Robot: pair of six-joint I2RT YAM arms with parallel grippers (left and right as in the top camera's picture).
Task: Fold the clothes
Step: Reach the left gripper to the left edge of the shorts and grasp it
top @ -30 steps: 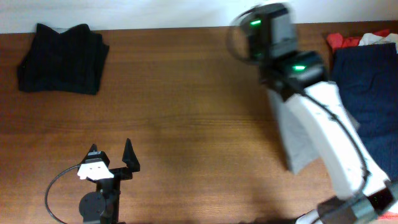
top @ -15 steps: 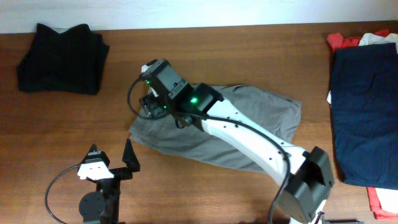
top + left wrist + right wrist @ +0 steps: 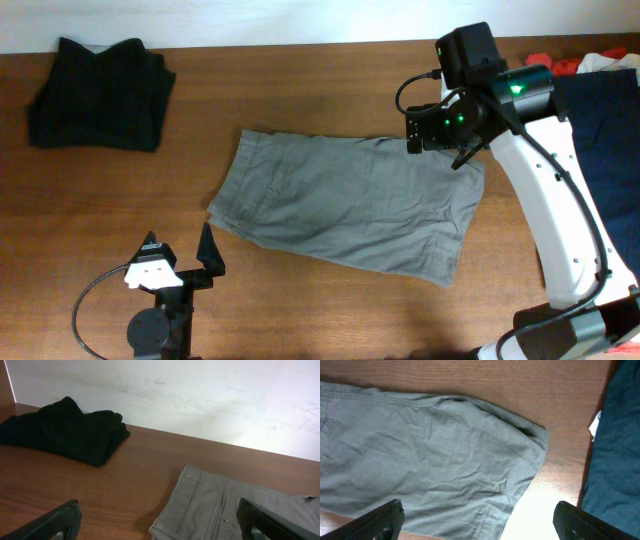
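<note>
The grey shorts (image 3: pixel 345 205) lie spread flat in the middle of the table, waistband to the left. My right gripper (image 3: pixel 440 145) hovers open above their upper right corner, nothing between its fingers; its wrist view looks down on the shorts (image 3: pixel 435 460) and that gripper (image 3: pixel 479 506). My left gripper (image 3: pixel 180 250) stands open at the front left, just short of the shorts' left edge (image 3: pixel 235 510); in its own view the left gripper (image 3: pixel 159 505) holds nothing. A black folded garment (image 3: pixel 100 95) rests at the back left.
A navy garment (image 3: pixel 610 130) covers the right end of the table, with red (image 3: pixel 545 65) and white cloth (image 3: pixel 600 62) behind it. The navy cloth (image 3: pixel 615 445) lies close beside the shorts' right edge. A white wall (image 3: pixel 200 390) backs the table.
The right arm swung the shorts from the right side to the table's middle, laid them flat, opened its gripper and drew back to their upper right corner. The left arm has not moved.
</note>
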